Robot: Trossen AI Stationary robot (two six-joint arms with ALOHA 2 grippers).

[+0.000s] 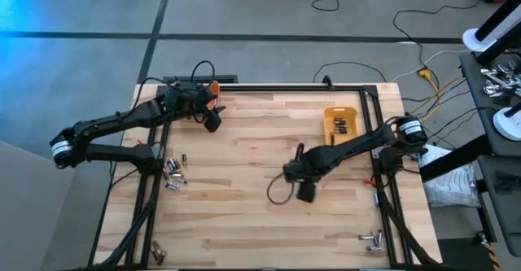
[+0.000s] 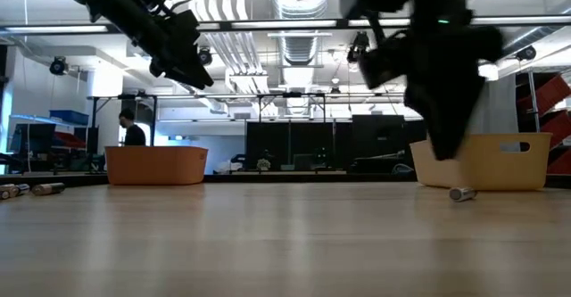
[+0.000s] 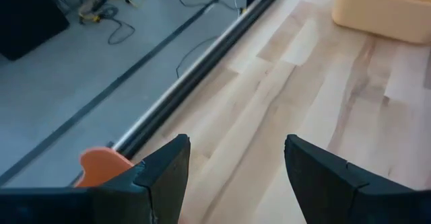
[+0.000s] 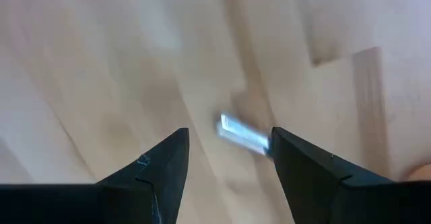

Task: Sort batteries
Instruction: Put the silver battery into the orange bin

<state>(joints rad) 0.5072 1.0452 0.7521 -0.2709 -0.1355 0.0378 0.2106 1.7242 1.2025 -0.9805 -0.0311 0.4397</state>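
Two bins flank scattered batteries.

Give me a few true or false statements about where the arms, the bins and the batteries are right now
1. The right gripper hangs open above a silvery battery lying on the table. True.
2. The left gripper holds a battery between its fingers. False: its fingers are open with nothing between them.
3. The yellow bin has batteries in it. True.
4. The orange bin sits beside the yellow bin. False: they stand at opposite sides of the table's far edge.
5. A cluster of batteries lies near the table's left edge. True.
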